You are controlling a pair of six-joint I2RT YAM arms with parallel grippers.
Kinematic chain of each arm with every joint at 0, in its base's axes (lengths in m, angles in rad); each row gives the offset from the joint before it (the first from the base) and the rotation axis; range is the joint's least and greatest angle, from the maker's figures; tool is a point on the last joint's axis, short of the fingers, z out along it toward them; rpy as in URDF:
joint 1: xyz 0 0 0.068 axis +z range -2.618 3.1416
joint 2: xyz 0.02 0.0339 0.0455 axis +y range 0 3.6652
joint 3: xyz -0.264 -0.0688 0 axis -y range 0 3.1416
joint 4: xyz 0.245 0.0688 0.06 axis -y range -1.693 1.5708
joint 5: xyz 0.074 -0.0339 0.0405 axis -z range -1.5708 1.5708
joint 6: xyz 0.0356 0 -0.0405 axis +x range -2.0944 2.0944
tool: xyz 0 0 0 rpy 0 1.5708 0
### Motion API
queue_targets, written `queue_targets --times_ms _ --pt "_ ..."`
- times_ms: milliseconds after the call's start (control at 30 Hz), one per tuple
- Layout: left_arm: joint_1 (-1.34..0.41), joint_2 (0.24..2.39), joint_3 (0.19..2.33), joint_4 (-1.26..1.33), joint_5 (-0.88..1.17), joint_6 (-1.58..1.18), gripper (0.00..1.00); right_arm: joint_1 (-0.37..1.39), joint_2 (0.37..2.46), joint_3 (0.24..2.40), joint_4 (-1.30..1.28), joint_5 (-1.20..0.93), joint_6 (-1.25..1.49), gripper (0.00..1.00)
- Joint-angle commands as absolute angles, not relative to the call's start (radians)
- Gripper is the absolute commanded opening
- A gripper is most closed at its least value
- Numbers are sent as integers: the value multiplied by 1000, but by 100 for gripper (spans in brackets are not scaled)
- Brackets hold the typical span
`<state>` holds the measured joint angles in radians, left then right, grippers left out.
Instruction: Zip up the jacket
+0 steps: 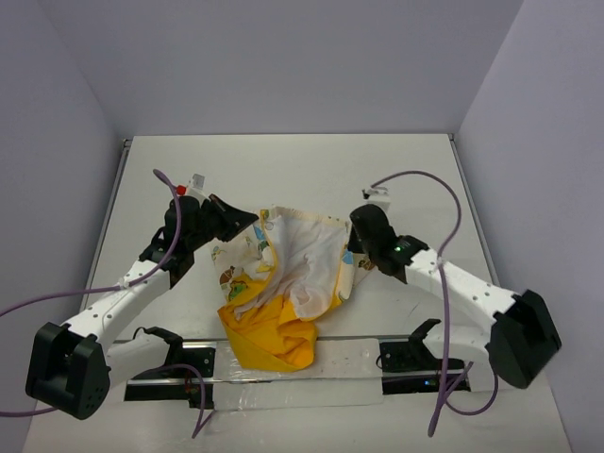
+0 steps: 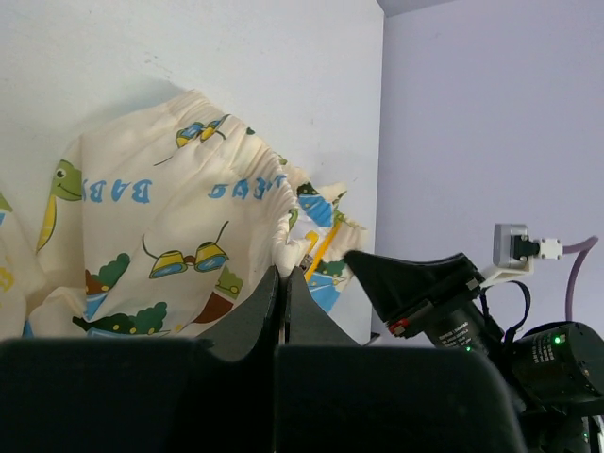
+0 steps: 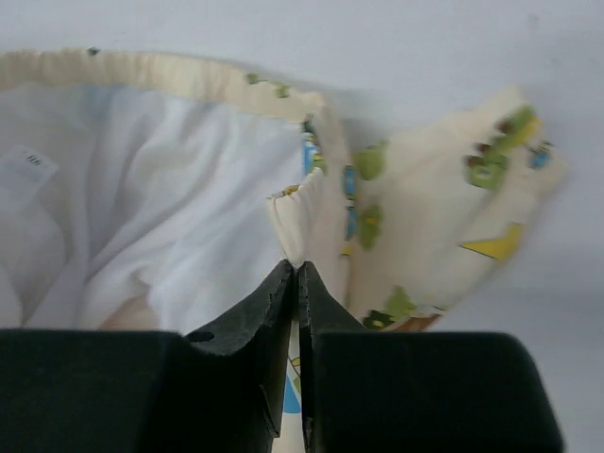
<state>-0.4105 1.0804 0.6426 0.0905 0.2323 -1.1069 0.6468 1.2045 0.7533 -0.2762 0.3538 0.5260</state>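
left tool (image 2: 282,274): jaws are pressing flat together, and the gathered hem is running straight into the tips, so it is pinching the jacket edge
right tool (image 3: 295,269): jaws are closing to a thin slit and are gripping a fold of printed cloth, which is showing between the fingers low down
jacket (image 1: 302,264): is lying rumpled and open on the bench (image 1: 283,170), between the two tools and touching both
cream print side (image 2: 170,217): is spreading out ahead and left of the left tool, with cartoon animals and blue letters facing up
yellow strip (image 2: 321,247): is showing along the hem just right of the left tool's tips
white inside (image 3: 160,208): is opening up ahead and left of the right tool, with a small label near its left edge
printed sleeve or flap (image 3: 444,217): is bulging out ahead and right of the right tool
yellow lining (image 1: 269,335): is bunching on the arm-base side of both tools, between them
right arm (image 2: 528,359): is showing just right of the left tool
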Motion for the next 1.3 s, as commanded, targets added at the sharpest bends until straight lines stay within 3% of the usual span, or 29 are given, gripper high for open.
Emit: queue_targets --times_ms 0,33,100,267,733,1267 --pt "-406 1069 632 133 252 -1101 0 566 1113 583 -209 296 631 51" --pt "-406 1070 630 136 256 -1101 0 550 1118 561 -203 271 636 61" --pt "-407 1078 630 142 269 -1098 0 530 1169 554 -210 254 654 67" --pt "-407 1077 637 131 288 -1088 0 528 1171 569 -224 257 691 70" --pt "-407 1079 648 117 302 -1070 0 546 998 654 -297 238 673 68" --pt "-407 1075 653 106 306 -1066 0 551 1142 714 -273 263 657 55"
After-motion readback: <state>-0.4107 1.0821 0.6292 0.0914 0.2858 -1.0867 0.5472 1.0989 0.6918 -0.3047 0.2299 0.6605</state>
